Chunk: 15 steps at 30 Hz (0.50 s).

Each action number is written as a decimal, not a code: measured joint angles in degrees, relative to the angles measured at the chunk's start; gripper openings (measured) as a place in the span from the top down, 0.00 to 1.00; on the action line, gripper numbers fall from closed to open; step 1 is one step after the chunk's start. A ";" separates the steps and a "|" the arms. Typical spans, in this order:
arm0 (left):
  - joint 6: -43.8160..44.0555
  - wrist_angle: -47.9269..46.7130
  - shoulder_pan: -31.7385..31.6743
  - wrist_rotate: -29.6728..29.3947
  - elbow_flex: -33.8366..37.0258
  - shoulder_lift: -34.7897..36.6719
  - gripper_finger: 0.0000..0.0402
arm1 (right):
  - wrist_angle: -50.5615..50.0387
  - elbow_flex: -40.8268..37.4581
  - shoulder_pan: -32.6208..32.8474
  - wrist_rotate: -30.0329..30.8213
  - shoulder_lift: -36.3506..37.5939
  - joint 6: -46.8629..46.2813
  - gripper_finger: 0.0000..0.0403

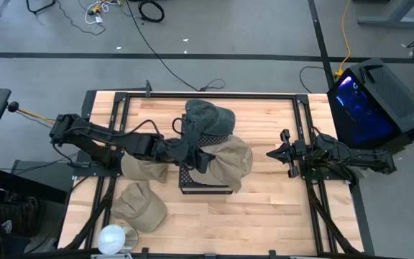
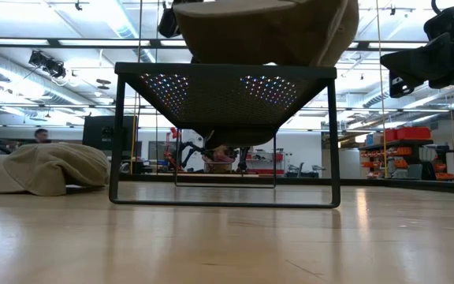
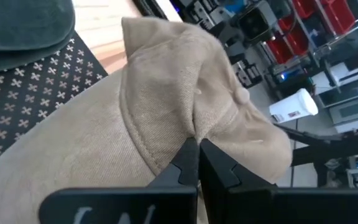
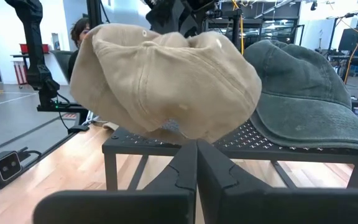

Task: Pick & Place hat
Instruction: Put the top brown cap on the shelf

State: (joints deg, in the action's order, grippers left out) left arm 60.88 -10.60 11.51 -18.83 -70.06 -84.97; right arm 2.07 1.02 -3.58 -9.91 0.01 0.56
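A tan hat [image 1: 230, 160] sits over the near right part of a black mesh rack [image 1: 205, 188] at the table's middle, with my left gripper [image 3: 197, 144] shut on it. In the right wrist view the same tan hat [image 4: 166, 81] bulges over the rack's front edge [image 4: 166, 149]. A dark green hat [image 1: 208, 119] lies on the rack's far part by its underside. My right gripper [image 1: 275, 153] waits shut to the right of the rack, above the table, holding nothing. My left gripper pinches a puckered fold of the tan hat's crown cloth [image 3: 194, 127] between its two fingers, beside a stitched seam [image 3: 135, 134]. The fingers reach in from the table's left, slanting a little downward. The hat's underside [image 4: 173, 132] appears to lie on the rack's mesh top.
Two more tan hats lie on the table left of the rack, one [image 1: 139, 169] under my left arm and one [image 1: 141, 206] nearer the front. A white cup [image 1: 112, 239] stands at the near left corner. Bare wood lies in front of and to the right of the rack.
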 joint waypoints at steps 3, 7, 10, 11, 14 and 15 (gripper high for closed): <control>-0.04 -0.27 0.00 0.00 0.00 0.00 0.99 | 0.00 0.00 0.01 0.00 0.00 0.00 0.98; -0.10 -0.50 0.00 0.34 0.00 0.00 0.99 | 0.02 0.00 0.01 0.00 0.00 0.00 0.98; -1.49 -1.88 0.19 0.53 0.02 0.78 0.99 | 0.00 0.00 0.01 -0.01 0.00 0.00 0.98; -1.97 -1.82 0.32 0.10 0.00 1.04 0.99 | 0.02 0.00 0.01 0.00 0.00 0.00 0.98; -2.26 -5.56 0.38 -1.84 0.00 2.63 0.99 | 0.02 0.00 0.01 0.00 0.00 -0.02 0.98; -2.23 -6.10 0.37 -2.35 0.00 3.15 0.99 | 0.02 0.00 -0.01 0.00 0.00 -0.02 0.98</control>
State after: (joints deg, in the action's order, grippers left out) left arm 58.65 -16.70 11.88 -21.18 -70.06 -81.82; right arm 2.09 1.02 -3.59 -9.91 0.01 0.54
